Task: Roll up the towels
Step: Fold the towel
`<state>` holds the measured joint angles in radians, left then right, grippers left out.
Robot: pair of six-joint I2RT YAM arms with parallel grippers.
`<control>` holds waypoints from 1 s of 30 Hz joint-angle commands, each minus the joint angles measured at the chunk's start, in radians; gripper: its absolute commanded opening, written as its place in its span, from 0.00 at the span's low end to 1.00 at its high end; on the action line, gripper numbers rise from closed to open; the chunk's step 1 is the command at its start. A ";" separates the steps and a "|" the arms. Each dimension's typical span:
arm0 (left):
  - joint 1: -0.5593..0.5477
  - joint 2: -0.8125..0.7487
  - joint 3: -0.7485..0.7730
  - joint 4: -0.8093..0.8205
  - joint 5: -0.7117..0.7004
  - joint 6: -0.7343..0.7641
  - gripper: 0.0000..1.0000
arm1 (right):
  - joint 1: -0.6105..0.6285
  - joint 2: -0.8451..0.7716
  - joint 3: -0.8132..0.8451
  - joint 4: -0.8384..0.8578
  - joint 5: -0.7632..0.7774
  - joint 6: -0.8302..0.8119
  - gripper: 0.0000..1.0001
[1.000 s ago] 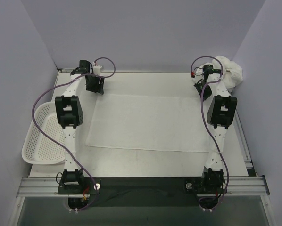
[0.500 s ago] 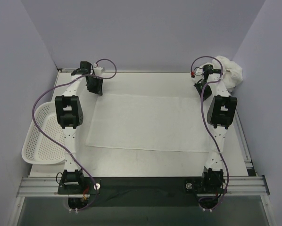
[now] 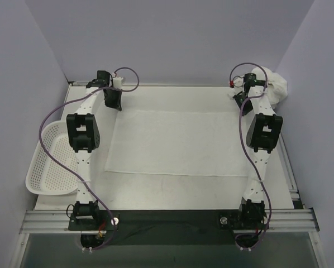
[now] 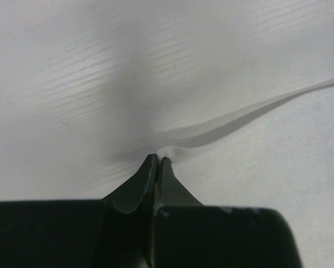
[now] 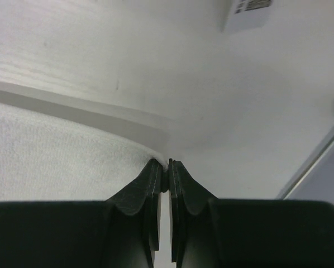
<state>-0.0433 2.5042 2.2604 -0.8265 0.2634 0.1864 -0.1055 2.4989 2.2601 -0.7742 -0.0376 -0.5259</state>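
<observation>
At the far end of the surface (image 3: 172, 190), only one bit of writing: a white label (image 5: 249, 11) at the top edge of the right wrist view, with dark barcode-like print. It is cropped and too small to read, and I can't tell what it is stuck to. No brands visible anywhere.

The flat towel (image 3: 178, 142) is spread out mid-surface between the two arms, long side running left to right. The left claw (image 4: 158, 161) is at its far-left corner, fingers pressed together and pinching a small nub of white cloth. The towel edge is lifted into a fold that runs off to the right. The right claw (image 5: 167, 166) is at the far-right corner, fingers pressed together on the towel edge, with terry texture showing to the lower left.

The bunched towel (image 3: 274, 84) sits crumpled in the far-right corner against the wall, partly hidden behind the right arm's wrist and cable. The basket (image 3: 44, 167), white and perforated, hangs over the left side of the surface, well apart from both towels.

From the top view both claws are dark blobs and the pinch itself is not readable. Most of both wrist views is blurred, with the claw bodies blocking the bottom.
</observation>
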 commanded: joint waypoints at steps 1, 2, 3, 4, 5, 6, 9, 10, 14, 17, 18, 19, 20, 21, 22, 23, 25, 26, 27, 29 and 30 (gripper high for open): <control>0.032 -0.019 0.064 0.056 0.028 -0.050 0.00 | -0.025 -0.024 0.068 0.033 0.060 0.009 0.00; 0.039 -0.027 0.067 0.081 0.045 -0.057 0.00 | -0.025 -0.028 0.076 0.038 0.062 0.010 0.00; 0.039 -0.028 0.074 0.087 0.054 -0.062 0.00 | -0.025 -0.031 0.082 0.039 0.062 0.009 0.00; 0.039 -0.028 0.083 0.089 0.063 -0.064 0.00 | -0.025 -0.041 0.088 0.039 0.062 0.007 0.00; 0.061 -0.033 0.099 0.089 0.075 -0.062 0.00 | -0.023 -0.049 0.088 0.039 0.058 0.001 0.00; 0.068 -0.039 0.102 0.089 0.091 -0.056 0.00 | -0.023 -0.070 0.084 0.038 0.048 -0.003 0.00; 0.086 -0.088 0.076 0.090 0.158 -0.050 0.00 | -0.022 -0.118 0.024 0.038 0.047 -0.022 0.00; 0.091 -0.106 0.058 0.092 0.181 -0.045 0.00 | -0.022 -0.158 0.000 0.038 0.013 -0.029 0.00; 0.106 -0.282 -0.125 0.144 0.279 0.011 0.00 | -0.033 -0.285 -0.176 0.036 -0.045 -0.059 0.00; 0.111 -0.420 -0.329 0.228 0.303 0.099 0.00 | -0.033 -0.382 -0.266 0.035 -0.088 -0.107 0.00; 0.120 -0.448 -0.419 0.246 0.306 0.129 0.00 | -0.033 -0.424 -0.327 0.032 -0.099 -0.124 0.00; 0.126 -0.474 -0.452 0.268 0.322 0.137 0.00 | -0.033 -0.445 -0.355 0.030 -0.107 -0.155 0.00; 0.131 -0.514 -0.478 0.268 0.336 0.148 0.00 | -0.031 -0.462 -0.378 0.027 -0.122 -0.166 0.00; 0.138 -0.534 -0.507 0.270 0.345 0.165 0.00 | -0.034 -0.492 -0.420 0.015 -0.131 -0.175 0.00; 0.149 -0.554 -0.557 0.265 0.356 0.177 0.00 | -0.037 -0.509 -0.439 0.009 -0.139 -0.186 0.00; 0.157 -0.596 -0.588 0.260 0.373 0.192 0.00 | -0.037 -0.523 -0.457 0.000 -0.146 -0.198 0.00; 0.167 -0.640 -0.666 0.235 0.379 0.257 0.00 | -0.045 -0.566 -0.500 -0.036 -0.174 -0.217 0.00; 0.169 -0.678 -0.686 0.215 0.381 0.309 0.00 | -0.046 -0.581 -0.517 -0.057 -0.183 -0.233 0.00; 0.171 -0.697 -0.706 0.195 0.376 0.335 0.00 | -0.049 -0.615 -0.536 -0.065 -0.202 -0.241 0.00; 0.177 -0.754 -0.772 0.146 0.363 0.407 0.00 | -0.056 -0.647 -0.606 -0.088 -0.215 -0.267 0.00; 0.180 -0.772 -0.800 0.135 0.356 0.432 0.00 | -0.059 -0.678 -0.637 -0.092 -0.228 -0.272 0.00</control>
<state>0.1246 1.8149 1.5124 -0.6468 0.5987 0.4702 -0.1497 1.9114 1.6863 -0.7704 -0.2157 -0.7391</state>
